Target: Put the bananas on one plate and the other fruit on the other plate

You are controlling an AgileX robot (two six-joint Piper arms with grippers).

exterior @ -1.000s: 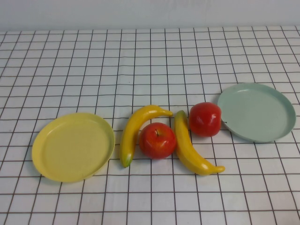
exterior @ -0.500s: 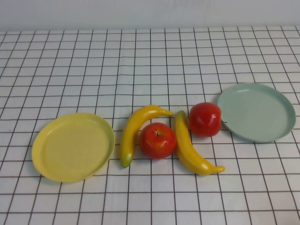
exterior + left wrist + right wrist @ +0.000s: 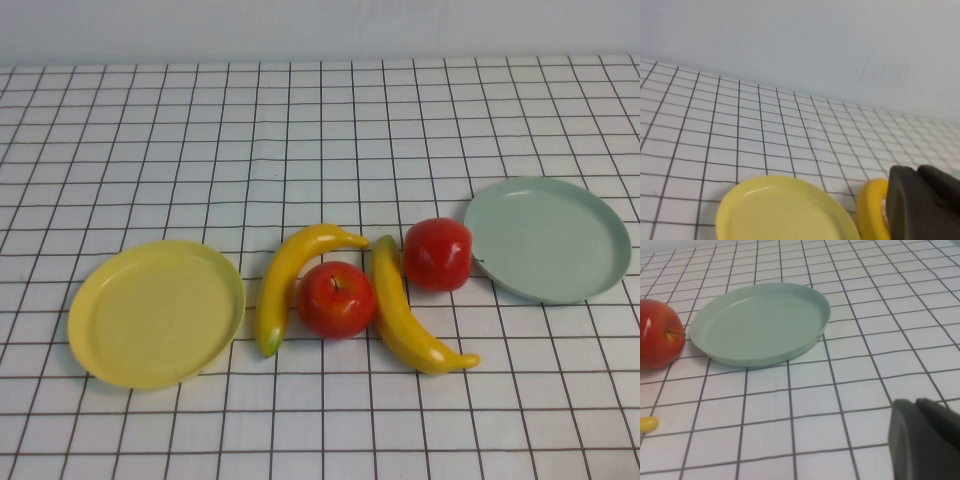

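Bananas, two curved glossy yellow plastic ones (image 3: 290,280) (image 3: 408,320), lie on the checked white tablecloth (image 3: 300,130) between the plates, with one shiny red apple (image 3: 336,299) between them and touching both. The second red apple (image 3: 437,254) sits just beside the round pale green-blue plate (image 3: 600,280). The round pale yellow plate (image 3: 90,345) holds nothing. No fruit is sorted yet, so I judge the first pick is still to come. The left gripper (image 3: 922,202) rises near the yellow plate, the right gripper (image 3: 925,437) waits near the green-blue plate; both are pressed together and hold nothing. Next, one gripper must spread and reach a fruit.
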